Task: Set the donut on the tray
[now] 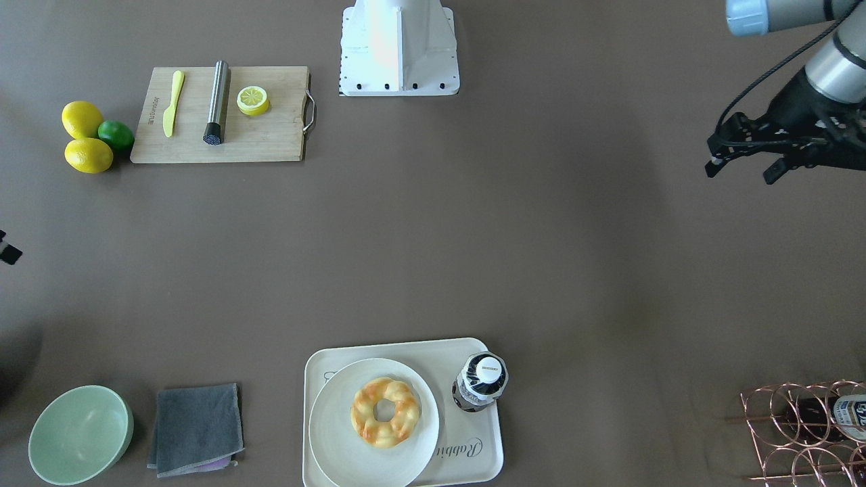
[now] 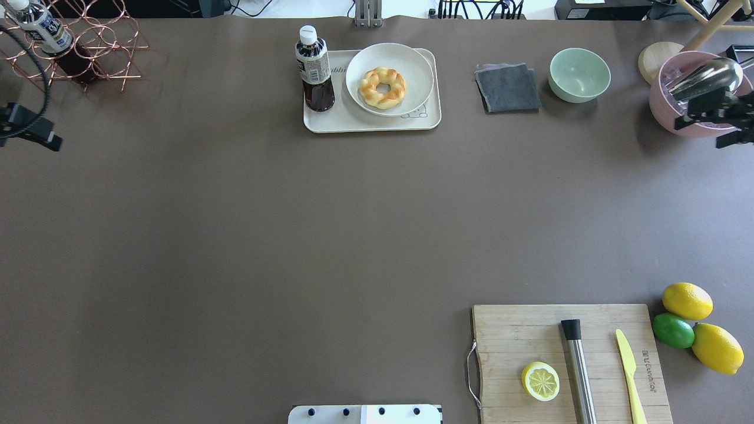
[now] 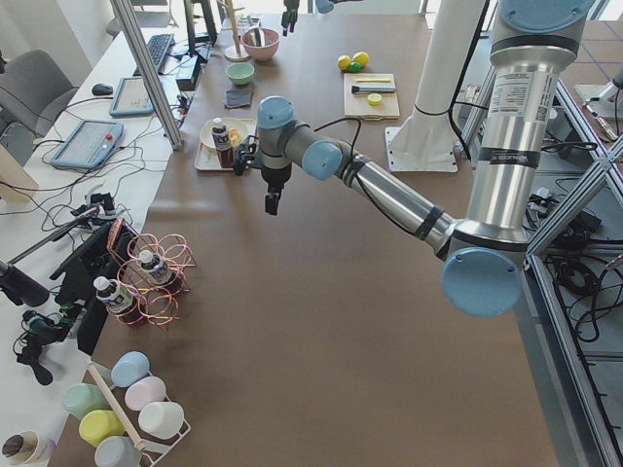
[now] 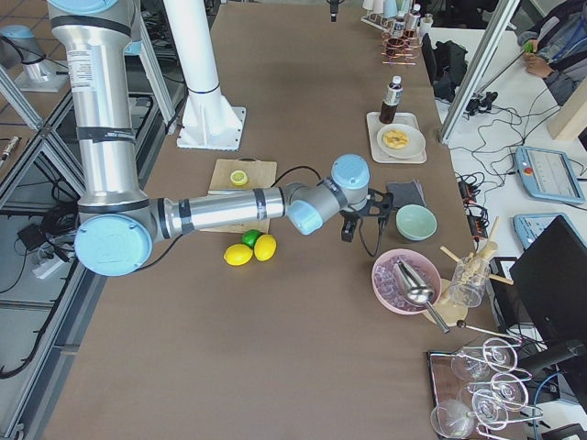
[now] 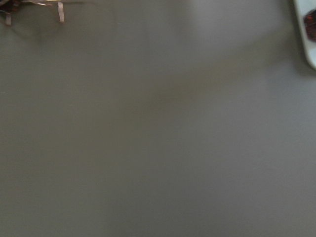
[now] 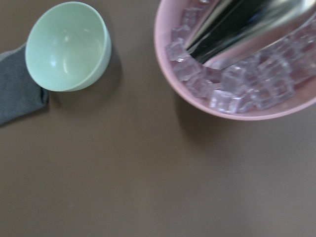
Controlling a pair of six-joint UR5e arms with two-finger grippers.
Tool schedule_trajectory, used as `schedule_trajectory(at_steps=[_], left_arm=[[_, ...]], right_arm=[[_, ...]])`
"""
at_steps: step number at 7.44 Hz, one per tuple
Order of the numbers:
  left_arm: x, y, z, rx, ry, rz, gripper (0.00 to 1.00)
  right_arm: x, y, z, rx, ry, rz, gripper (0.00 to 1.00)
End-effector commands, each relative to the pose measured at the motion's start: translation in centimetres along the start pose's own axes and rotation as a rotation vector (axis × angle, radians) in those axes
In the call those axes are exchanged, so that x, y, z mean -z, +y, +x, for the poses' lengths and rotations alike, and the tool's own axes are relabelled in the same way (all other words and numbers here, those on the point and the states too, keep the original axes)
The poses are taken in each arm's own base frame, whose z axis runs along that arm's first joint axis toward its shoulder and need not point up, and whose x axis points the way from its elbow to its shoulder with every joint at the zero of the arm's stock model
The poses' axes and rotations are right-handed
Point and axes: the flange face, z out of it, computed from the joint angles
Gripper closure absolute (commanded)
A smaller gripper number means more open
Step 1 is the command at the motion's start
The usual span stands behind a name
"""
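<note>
- The donut (image 2: 383, 87) is a twisted ring, golden yellow with orange-brown glazed patches and an open centre hole; it lies flat in the middle of a round white plate (image 2: 414, 63)
- The tray (image 2: 353, 122) is cream and rectangular, with rounded corners, a raised rim and "Rabbit" script; it sits flat at the far middle of the tabletop (image 2: 294, 206), carrying the plate and an upright bottle (image 2: 315, 70)

we see a blurred brown table (image 5: 158, 128), a bit of copper rack (image 5: 29, 6) top left, the tray (image 5: 302, 22) edge at right.
</note>
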Motion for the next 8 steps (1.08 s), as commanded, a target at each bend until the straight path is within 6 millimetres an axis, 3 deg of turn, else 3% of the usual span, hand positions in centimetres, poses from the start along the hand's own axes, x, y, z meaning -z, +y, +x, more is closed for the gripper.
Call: schedule_trajectory(at_steps=[1, 3, 4, 6, 8], left_arm=[[0.9, 5.0, -12.8, -0.09, -0.061, -0.037, 0.03], [1.2, 9.6, -20.5, -0.059, -0.058, -0.062, 0.03], [1.6, 10.3, -21.8, -0.068, 0.007, -0.061, 0.03], [-0.1, 12.1, -26.5, -0.115, 0.023, -0.09, 0.03], [1.4, 12.5, -27.5, -0.099, 0.016, -0.057, 0.03]], right_arm=[[6.4, 1.1, 14.4, 0.215, 0.097, 0.002, 0.0], [10.5, 0.7, 19.8, 0.266, 0.152, -0.02, 0.0], [12.0, 0.6, 21.3, 0.266, 0.159, -0.032, 0.0], [12.7, 1.0, 21.0, 0.264, 0.183, -0.037, 0.0], [12.5, 1.0, 21.1, 0.262, 0.186, -0.042, 0.0]])
